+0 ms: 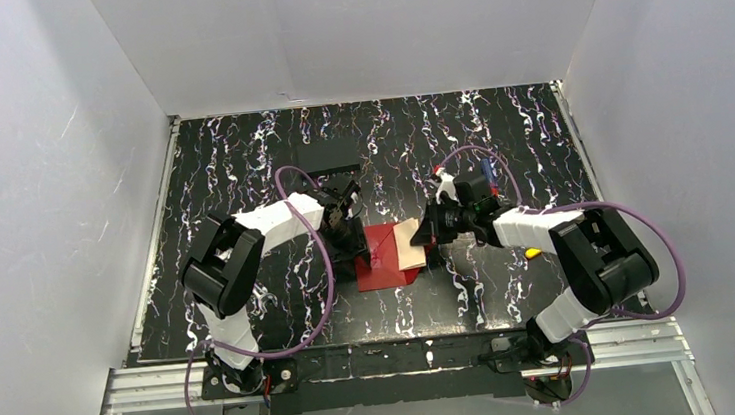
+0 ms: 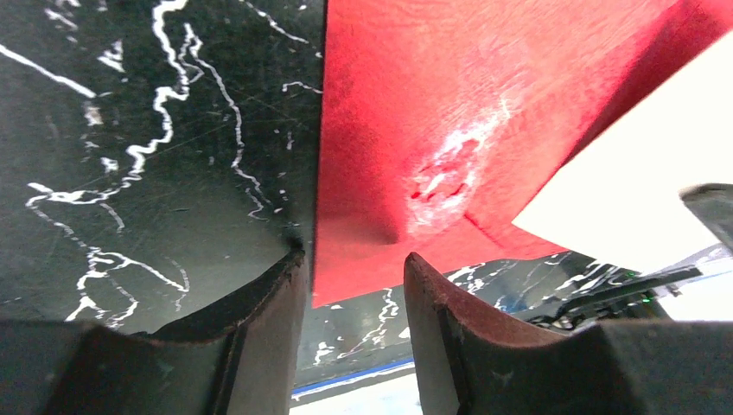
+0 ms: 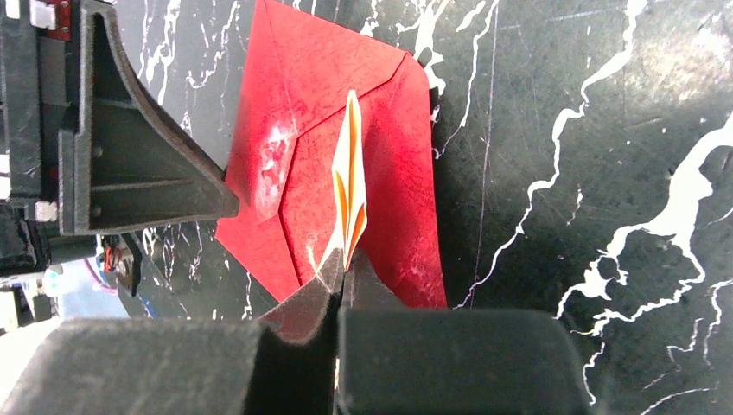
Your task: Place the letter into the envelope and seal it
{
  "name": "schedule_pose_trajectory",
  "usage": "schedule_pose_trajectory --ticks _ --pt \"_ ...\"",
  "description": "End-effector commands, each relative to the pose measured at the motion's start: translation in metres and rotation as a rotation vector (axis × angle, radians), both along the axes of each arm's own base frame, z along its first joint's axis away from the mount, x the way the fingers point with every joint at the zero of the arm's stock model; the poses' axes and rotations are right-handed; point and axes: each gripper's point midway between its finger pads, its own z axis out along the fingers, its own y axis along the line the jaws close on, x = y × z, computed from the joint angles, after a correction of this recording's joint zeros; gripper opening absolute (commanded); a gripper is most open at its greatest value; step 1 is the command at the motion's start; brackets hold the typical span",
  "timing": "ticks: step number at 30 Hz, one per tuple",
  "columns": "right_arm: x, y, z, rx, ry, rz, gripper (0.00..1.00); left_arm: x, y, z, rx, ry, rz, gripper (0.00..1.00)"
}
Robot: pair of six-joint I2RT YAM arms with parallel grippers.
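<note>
The right gripper [image 3: 344, 277] is pressed together on the near edge of the letter [image 3: 350, 190]. Its two fingertips meet on the pale cream sheet with no gap left. In the right wrist view the letter shows edge-on as a thin cream sliver. It runs away from the fingertips across the middle of the envelope [image 3: 302, 78]. From above, the letter sits over the right part of the red envelope and sticks out towards the right gripper. Whether its far end is inside the pocket cannot be told.

The left gripper [image 2: 353, 277] stands about half spread at the envelope's left side, with a clear gap between its fingers [image 2: 259, 328]. The envelope's left edge runs down into that gap. One finger lies on the black tabletop [image 1: 239, 158] side and the other over the red paper. The red paper fills the gap near the tips and seems to touch both fingers. The tips do not pinch it yet.

The envelope lies on the tabletop between the two arms, near the front centre. There is a scuffed whitish patch [image 2: 445, 173] on its red face. A small black block [image 1: 329, 156] rests farther back, well apart from the envelope.
</note>
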Motion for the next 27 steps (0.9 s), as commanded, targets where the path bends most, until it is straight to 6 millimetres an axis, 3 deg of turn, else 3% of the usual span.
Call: schedule_pose_trajectory --ticks 1,12,27 --pt "0.005 -0.002 -0.009 -0.037 0.018 -0.096 0.01 -0.009 -0.006 -0.007 -0.030 0.062 0.058 0.42" --pt "0.005 -0.008 -0.015 -0.060 0.140 -0.264 0.01 -0.005 -0.020 -0.007 -0.101 0.097 0.132 0.40" --pt "-0.004 0.026 -0.018 -0.024 0.174 -0.117 0.01 0.006 -0.020 -0.009 -0.094 0.063 0.100 0.41"
